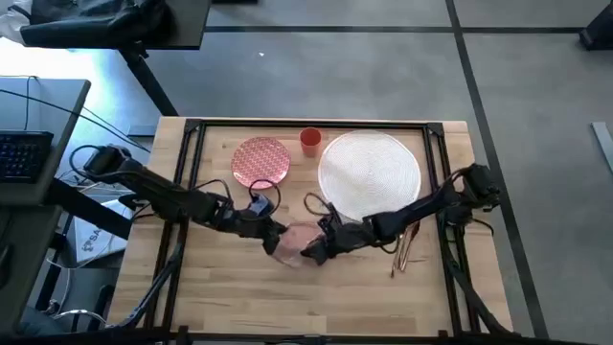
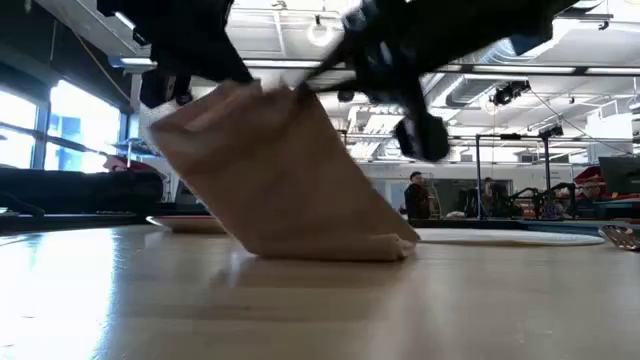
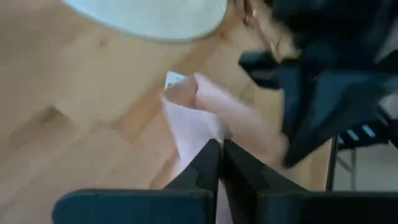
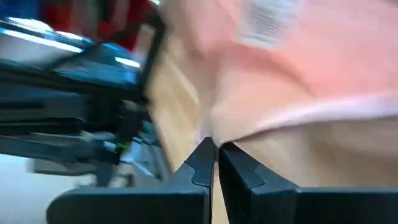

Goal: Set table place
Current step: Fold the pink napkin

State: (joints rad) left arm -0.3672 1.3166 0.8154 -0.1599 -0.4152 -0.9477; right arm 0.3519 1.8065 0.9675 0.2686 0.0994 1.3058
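While both arms meet near the middle of the counter, the left gripper and the right gripper each have their fingers pinched closed on the one light pink napkin, which lies between them. Seen from above, one red-patterned plate sits at 11 o'clock from the napkin, one orange cup at 12, one white placemat at 1, and the copper cutlery at 3; its pieces are too small to count. Only the low view shows the napkin lifted along one edge and slanting down to the wood, with people standing far behind.
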